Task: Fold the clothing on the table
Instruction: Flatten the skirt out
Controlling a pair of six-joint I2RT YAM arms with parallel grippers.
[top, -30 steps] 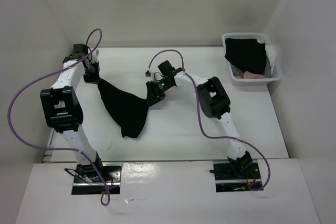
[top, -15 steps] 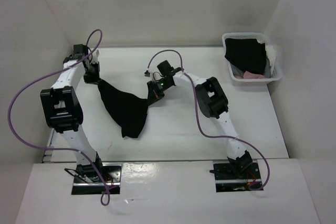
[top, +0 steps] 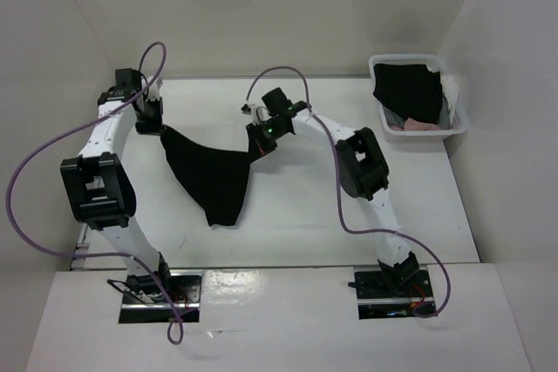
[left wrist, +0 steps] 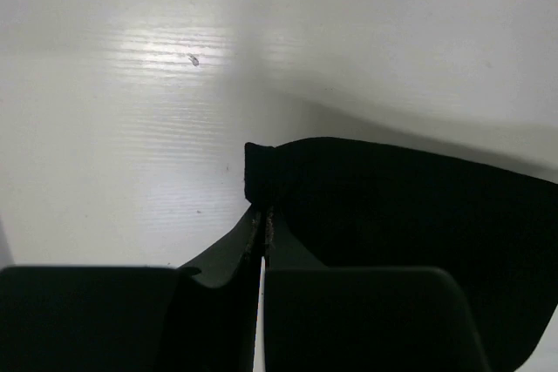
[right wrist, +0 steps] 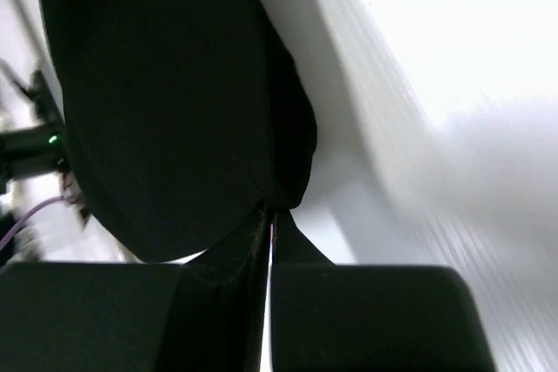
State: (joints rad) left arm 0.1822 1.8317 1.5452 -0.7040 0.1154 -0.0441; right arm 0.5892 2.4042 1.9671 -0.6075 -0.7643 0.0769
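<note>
Two corners pinched. The left hand point(top: 161, 128) is pressed together on one upper corner of the plain black soft fabric garment point(top: 214, 182), and the right hand point(top: 260, 147) is closed on the opposite corner. Probable reason: holding the corners apart stretches the top edge so the cloth can be laid flat before folding.

The garment hangs between the hands over the large flat white desk point(top: 349, 215), left of its centre. It runs toward 4 o'clock from the left hand and toward 8 o'clock from the right. Its tip droops to 6 o'clock, and from above it is unclear whether the tip touches the desk.
</note>
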